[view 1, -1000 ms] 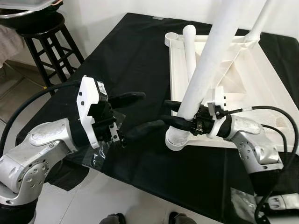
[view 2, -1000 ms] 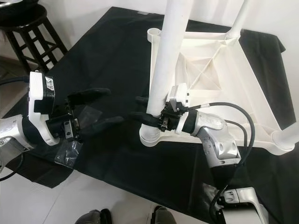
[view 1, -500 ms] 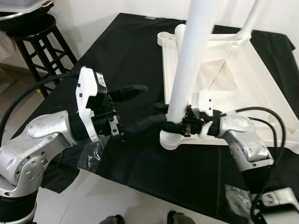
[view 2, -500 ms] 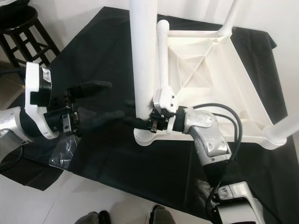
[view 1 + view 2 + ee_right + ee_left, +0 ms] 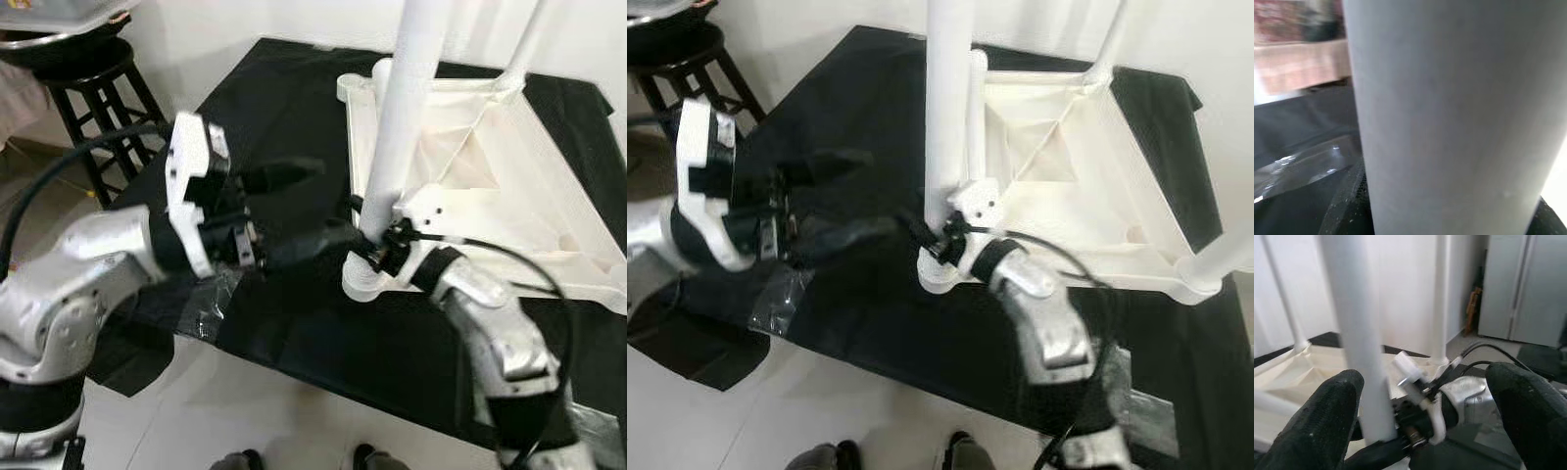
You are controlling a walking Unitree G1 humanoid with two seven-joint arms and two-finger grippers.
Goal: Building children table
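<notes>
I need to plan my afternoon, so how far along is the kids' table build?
Done: the white tabletop lies upside down on the black cloth, right-hand legs standing in their corners. In hand: the right gripper grips the near leg at its corner socket; the left gripper hovers open beside it. Left: seating this leg and the loose one lying on the tabletop, then flipping upright.

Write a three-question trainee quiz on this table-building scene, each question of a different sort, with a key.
1. True or false: the right gripper is closed around the upright white leg near its base.
2. Multiple choice: the left gripper is (A) clamped on the leg, (B) open, beside the leg, (C) resting on the stool.
3. Fill in: the upturned white tabletop lies on a ____ cloth.

Key: 1 true; 2 B; 3 black.
</notes>
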